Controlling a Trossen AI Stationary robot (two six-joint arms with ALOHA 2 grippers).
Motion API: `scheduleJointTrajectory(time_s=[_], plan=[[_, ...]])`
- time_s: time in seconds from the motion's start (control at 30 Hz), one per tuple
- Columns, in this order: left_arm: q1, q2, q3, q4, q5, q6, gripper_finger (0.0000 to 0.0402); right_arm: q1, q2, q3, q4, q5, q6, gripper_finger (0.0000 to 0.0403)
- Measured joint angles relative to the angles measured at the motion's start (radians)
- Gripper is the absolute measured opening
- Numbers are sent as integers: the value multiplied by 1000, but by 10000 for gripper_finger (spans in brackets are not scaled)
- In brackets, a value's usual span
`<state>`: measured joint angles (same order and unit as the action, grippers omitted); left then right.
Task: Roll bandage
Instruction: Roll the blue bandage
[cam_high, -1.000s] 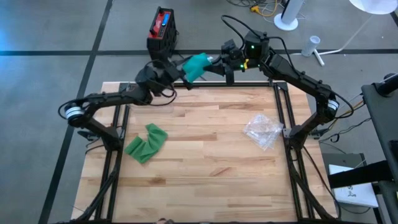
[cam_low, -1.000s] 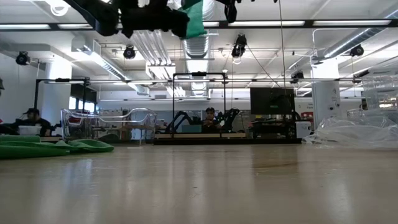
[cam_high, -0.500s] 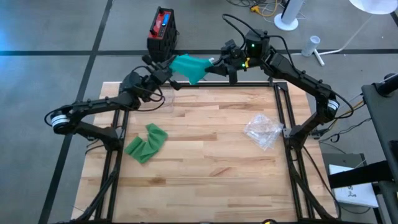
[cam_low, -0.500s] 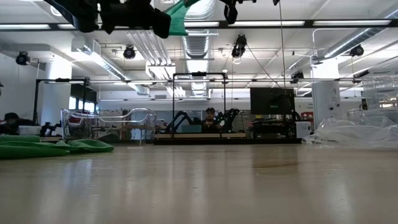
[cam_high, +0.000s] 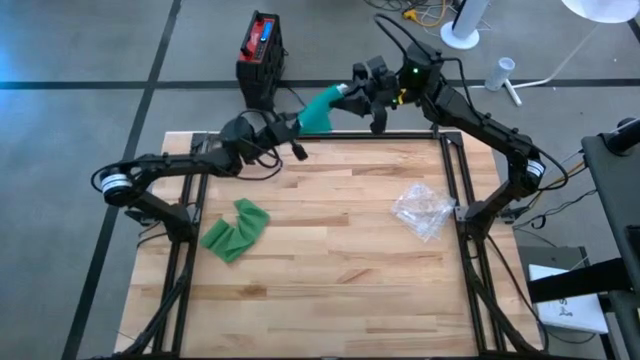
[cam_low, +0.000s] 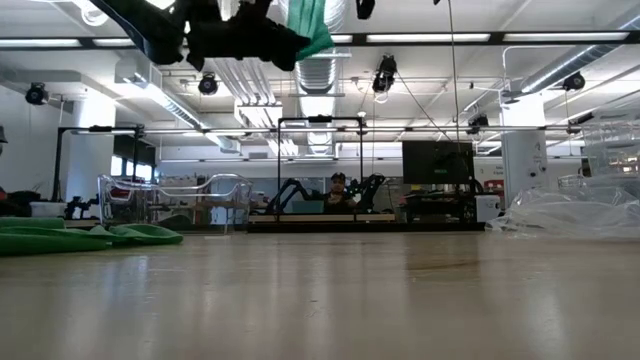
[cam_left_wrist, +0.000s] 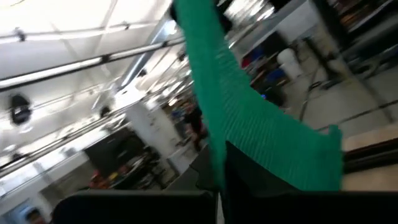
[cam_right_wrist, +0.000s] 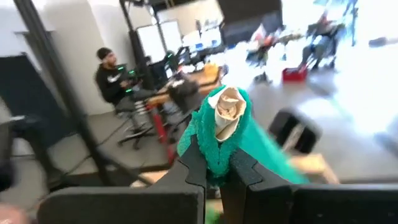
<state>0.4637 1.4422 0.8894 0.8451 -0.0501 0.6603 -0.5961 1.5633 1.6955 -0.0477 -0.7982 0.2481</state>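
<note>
Two robot arms meet in the air over the far edge of a wooden surface (cam_high: 330, 250). The right gripper (cam_high: 352, 88) has its fingers closed on a partly wound roll of green bandage (cam_high: 320, 108), with a pale core showing at its end. The left gripper (cam_high: 290, 127) pinches the loose tail, fingers fully closed. A second green bandage (cam_high: 234, 229) lies crumpled near the left edge, and a clear plastic wrapper (cam_high: 421, 210) near the right. Risk: uneven tension could pull the tail free or wind the roll loosely.

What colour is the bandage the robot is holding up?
Green bandage with a pale core; the right wrist view shows it best.
</note>
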Motion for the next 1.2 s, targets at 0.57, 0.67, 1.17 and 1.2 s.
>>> scheduleJointTrajectory(time_s=[0.57, 0.67, 1.17, 1.2], plan=[[-52, -26, 51, 137, -7, 22, 0, 16, 211, -1, 695, 65, 214, 13], [-51, -26, 68, 70, -80, 107, 0, 16, 230, 2, 712, 66, 240, 13], [-66, -86, 79, -106, -300, 233, 4, 15, 230, 31, 704, 67, 309, 13], [-67, -86, 79, -111, -288, 218, 3, 18, 230, 31, 704, 73, 296, 13]])
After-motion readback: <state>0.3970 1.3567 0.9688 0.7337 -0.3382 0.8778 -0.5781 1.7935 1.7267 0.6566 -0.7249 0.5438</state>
